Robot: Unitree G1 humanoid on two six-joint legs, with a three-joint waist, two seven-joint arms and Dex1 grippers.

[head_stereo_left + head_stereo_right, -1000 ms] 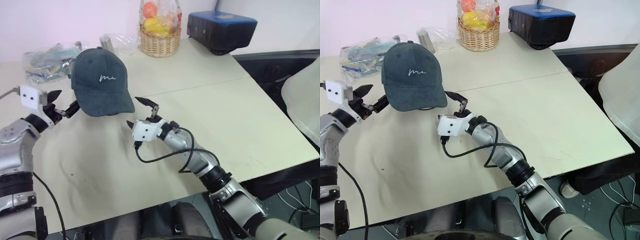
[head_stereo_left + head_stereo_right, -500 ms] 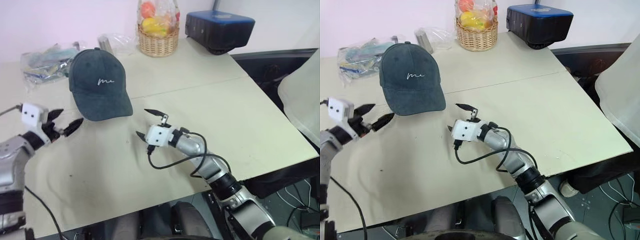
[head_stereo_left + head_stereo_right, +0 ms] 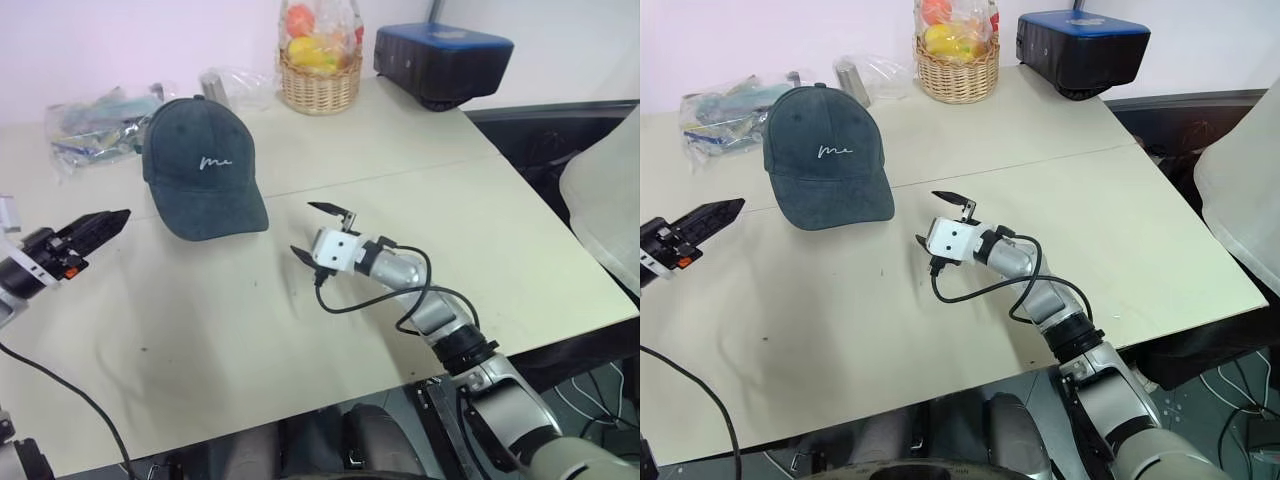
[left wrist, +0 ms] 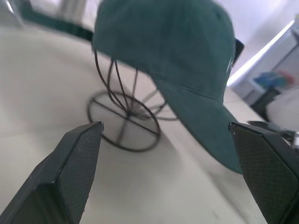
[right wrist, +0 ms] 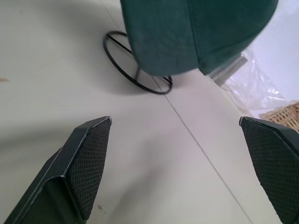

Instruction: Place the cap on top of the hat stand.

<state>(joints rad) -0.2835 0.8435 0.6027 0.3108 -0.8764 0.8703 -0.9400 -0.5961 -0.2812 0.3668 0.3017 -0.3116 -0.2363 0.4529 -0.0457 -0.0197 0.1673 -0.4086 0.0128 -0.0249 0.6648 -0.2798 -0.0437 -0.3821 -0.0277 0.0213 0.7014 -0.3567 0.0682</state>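
Cap (image 3: 203,167) sits on hat stand (image 4: 125,120), ahead of both hands. Right gripper (image 3: 322,231) nearer, wide open, empty. Left gripper (image 3: 93,228) open too, holding nothing.

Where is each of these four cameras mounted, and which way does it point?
Left eye: on the head, looking down over the table, both arms, the cap.
Right eye: beside it, same scene.
Left wrist: on the left arm, facing the cap and the hat stand between its open jaws.
Right wrist: on the right arm, likewise, from the cap's other side.
All four share the cap.
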